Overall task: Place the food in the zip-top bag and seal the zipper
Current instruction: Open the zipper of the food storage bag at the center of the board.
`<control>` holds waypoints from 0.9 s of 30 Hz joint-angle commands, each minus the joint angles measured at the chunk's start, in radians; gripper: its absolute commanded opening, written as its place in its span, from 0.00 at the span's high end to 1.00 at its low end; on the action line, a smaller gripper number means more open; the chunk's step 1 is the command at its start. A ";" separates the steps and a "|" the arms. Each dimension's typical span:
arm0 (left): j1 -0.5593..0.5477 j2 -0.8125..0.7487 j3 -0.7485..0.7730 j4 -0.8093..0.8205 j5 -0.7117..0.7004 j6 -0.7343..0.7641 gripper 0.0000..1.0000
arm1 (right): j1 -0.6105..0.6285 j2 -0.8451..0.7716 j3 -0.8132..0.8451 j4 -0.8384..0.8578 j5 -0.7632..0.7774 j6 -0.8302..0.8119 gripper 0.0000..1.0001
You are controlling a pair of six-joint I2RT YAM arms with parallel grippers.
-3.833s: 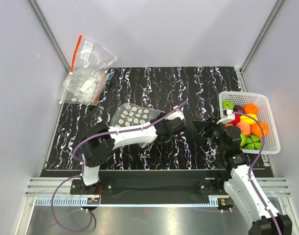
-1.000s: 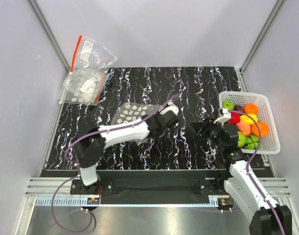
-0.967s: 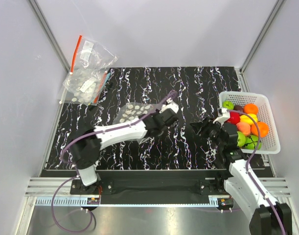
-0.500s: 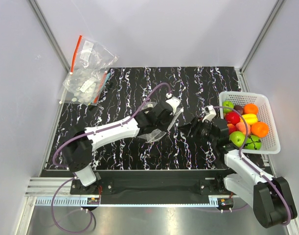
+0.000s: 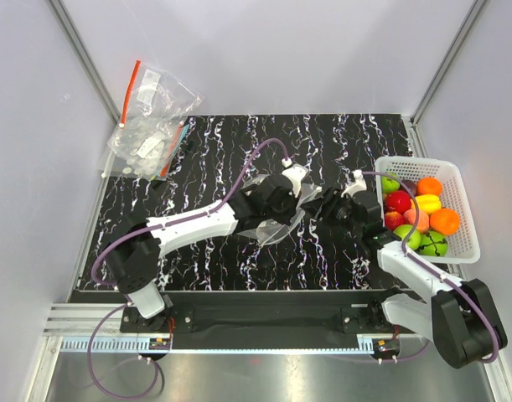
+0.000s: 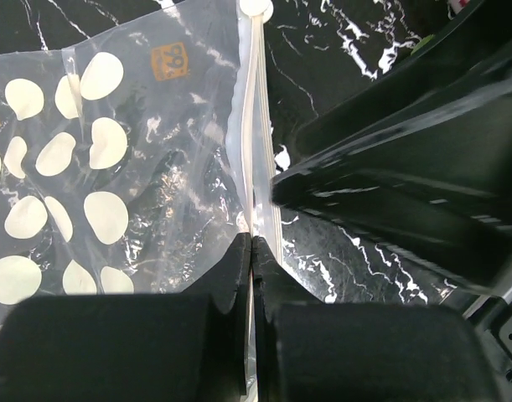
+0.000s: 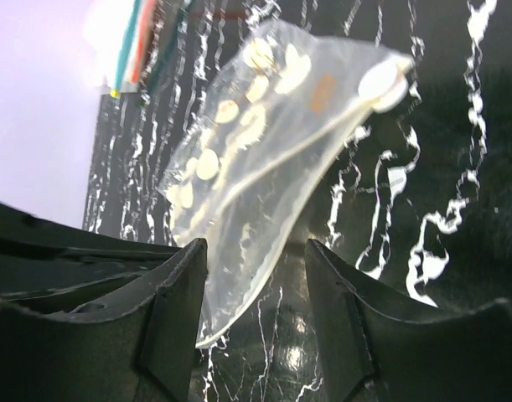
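Left hand (image 6: 250, 251) is clamped tight on the zip-top bag (image 6: 113, 167), pinching it right on the zipper (image 6: 254, 126), so the dotted bag hangs off its fingers just above the desk (image 5: 222, 142). Right hand (image 7: 256, 276) has its fingers spread, with the bag's loose mouth edge just ahead of their tips, not squeezed from what I can see.

Compared with a few seconds back, the left arm has raised the bag and shifted it a little to the right. The right hand has swung away from the white basket (image 5: 415, 160) to meet it.

All the food (image 5: 444, 220) is still piled in that basket at the right edge, none in the bag. My guess is they're lining up to pull the mouth open, so loading hasn't started yet. The spare bags (image 5: 151, 113) sit off at the far left corner, well apart from all this.
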 commanded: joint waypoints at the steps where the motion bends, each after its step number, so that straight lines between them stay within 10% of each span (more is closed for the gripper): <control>1: 0.001 -0.055 0.003 0.071 0.006 -0.016 1.00 | 0.033 0.007 0.027 0.020 0.073 0.023 0.43; 17: 0.009 -0.127 0.026 0.060 0.063 -0.024 1.00 | 0.058 0.062 0.044 0.043 0.121 0.040 0.53; 27: 0.012 -0.124 0.275 -0.326 -0.124 0.098 1.00 | 0.137 0.030 0.323 -0.373 0.320 -0.049 0.99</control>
